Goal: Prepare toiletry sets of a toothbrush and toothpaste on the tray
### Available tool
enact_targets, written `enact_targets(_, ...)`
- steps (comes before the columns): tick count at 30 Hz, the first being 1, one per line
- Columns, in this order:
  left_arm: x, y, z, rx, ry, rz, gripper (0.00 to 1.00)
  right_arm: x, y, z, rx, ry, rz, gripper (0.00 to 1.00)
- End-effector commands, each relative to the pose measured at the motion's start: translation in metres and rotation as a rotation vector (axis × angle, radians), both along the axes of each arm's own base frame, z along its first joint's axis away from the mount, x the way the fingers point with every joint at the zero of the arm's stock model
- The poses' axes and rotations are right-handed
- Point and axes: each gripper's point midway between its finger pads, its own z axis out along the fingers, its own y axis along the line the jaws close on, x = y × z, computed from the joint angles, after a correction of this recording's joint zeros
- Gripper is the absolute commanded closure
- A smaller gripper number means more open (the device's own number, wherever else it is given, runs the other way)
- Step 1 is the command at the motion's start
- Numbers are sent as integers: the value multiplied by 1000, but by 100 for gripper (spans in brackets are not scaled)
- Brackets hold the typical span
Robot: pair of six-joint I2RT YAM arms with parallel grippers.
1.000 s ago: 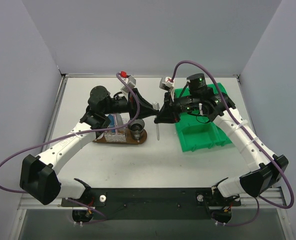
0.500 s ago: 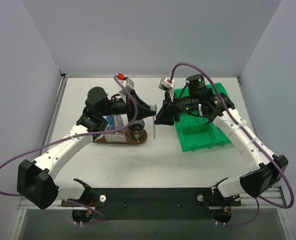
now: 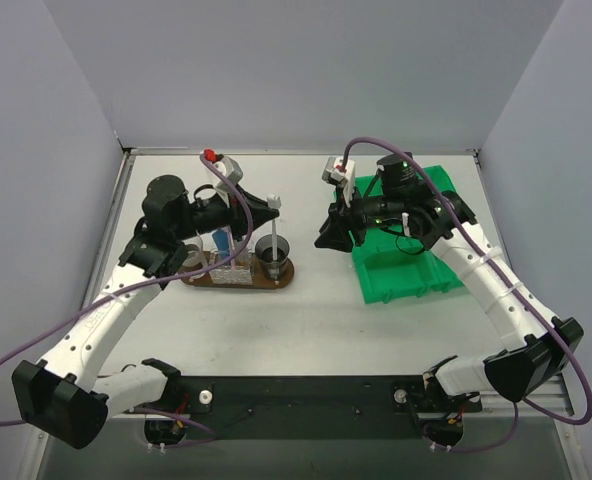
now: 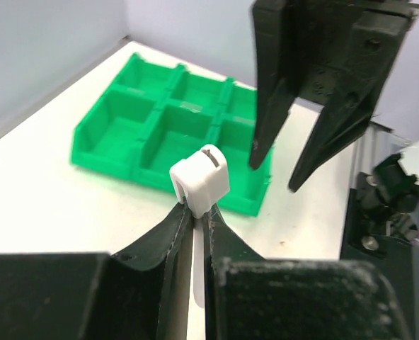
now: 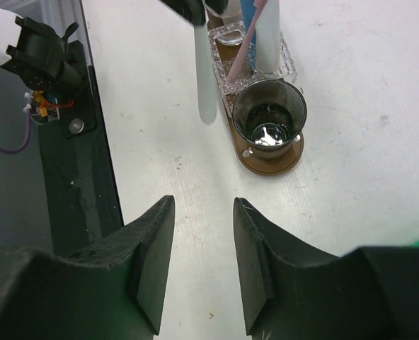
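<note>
Pinching now: left gripper (image 4: 195, 216) pressed together on the toothbrush (image 4: 201, 180), holding the stem just below the white head.
Toothbrush place: upright, head up, lifted clear of the bench and hanging just beside the cup end of the tray (image 5: 273, 163), touching neither tray nor cup (image 5: 269, 113).
Right gripper (image 5: 202, 205): spread, nothing between the fingers, hovering off the cup end of the tray, on the side toward the green bin (image 3: 401, 265).
Tray contents: dark cup at one end; clear holder (image 5: 255, 67) next to it with a pink stick leaning inside; toothpaste (image 3: 222, 243) apparently standing in that holder, detail too small to be sure.
Handling, judged: very light, thin and fairly stiff, with smooth plastic likely to twist or slide in a narrow pinch.
Best hold, judged: high on the stem near the head, as now, leaving the lower end free to lead into the cup.
Risk, judged: tilting of the long stem on the way down, catching the cup rim or tipping the cup.
</note>
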Motion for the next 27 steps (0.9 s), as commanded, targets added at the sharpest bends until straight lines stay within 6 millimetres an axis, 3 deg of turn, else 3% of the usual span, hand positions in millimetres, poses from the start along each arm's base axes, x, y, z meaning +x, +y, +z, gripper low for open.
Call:
enact_targets(1, 19, 39, -4, 84, -41, 213, 100, 0, -7, -2, -27, -47, -7, 66)
enact_targets(11, 32, 100, -22, 146, -23, 499, 100, 12, -12, -21, -75, -42, -27, 66)
enact_targets(23, 44, 130, -67, 120, 22, 652, 100, 25, -14, -39, -103, -12, -33, 67)
enact_targets(24, 48, 130, -58, 90, -15, 660, 100, 25, -14, -40, -102, -12, -32, 67)
enact_targets(27, 52, 131, -60, 67, -20, 668, 100, 26, -14, -41, -102, -5, -33, 68)
